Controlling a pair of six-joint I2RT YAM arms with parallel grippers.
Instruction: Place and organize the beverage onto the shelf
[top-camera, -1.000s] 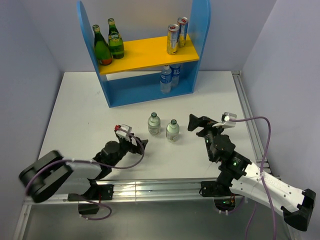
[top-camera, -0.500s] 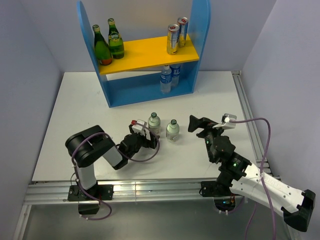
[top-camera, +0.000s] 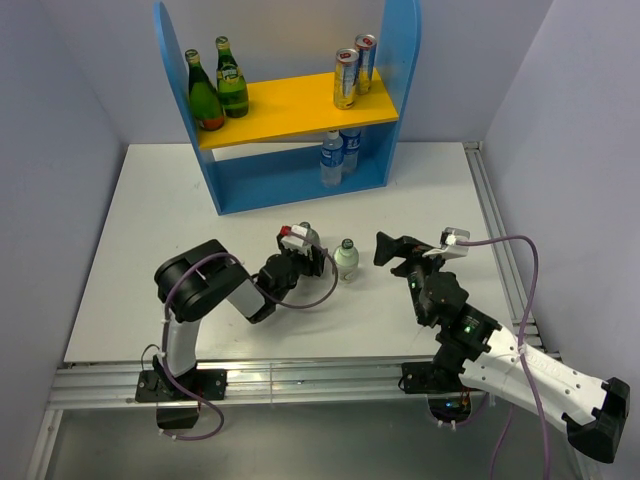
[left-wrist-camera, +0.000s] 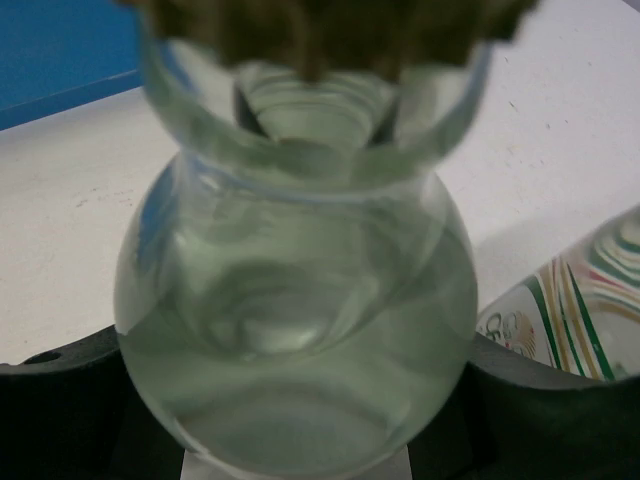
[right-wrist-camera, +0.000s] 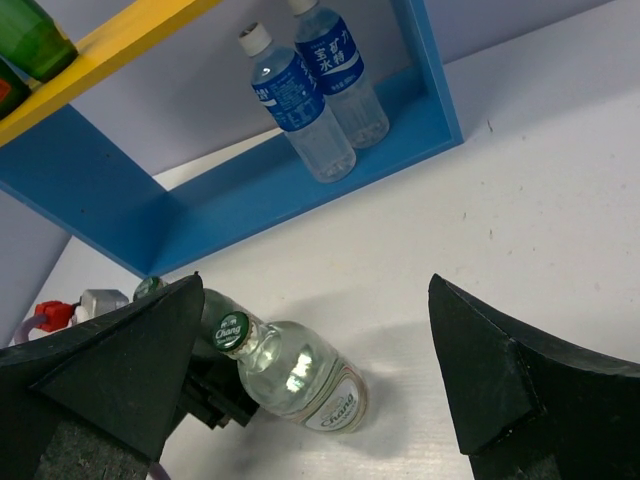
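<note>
Your left gripper (top-camera: 310, 256) is clamped on a clear glass bottle (left-wrist-camera: 295, 330) that stands on the table (top-camera: 150, 220), just beside a second bottle (top-camera: 345, 260). Your right gripper (top-camera: 392, 252) hovers near that pair, jaws wide apart and holding nothing. Both bottles stand in front of the shelf (top-camera: 290, 190), apart from it.

Left arm (top-camera: 205, 283) has risen from its low sprawl at the near left edge of the table (top-camera: 150, 220), elbow now raised, reach stretched toward the middle. Left end effector (top-camera: 306, 256) moved right from bare table onto the left-hand glass bottle (left-wrist-camera: 295, 330). Jaws narrowed from wide; fingers (left-wrist-camera: 60, 400) now against the glass on both sides.
</note>
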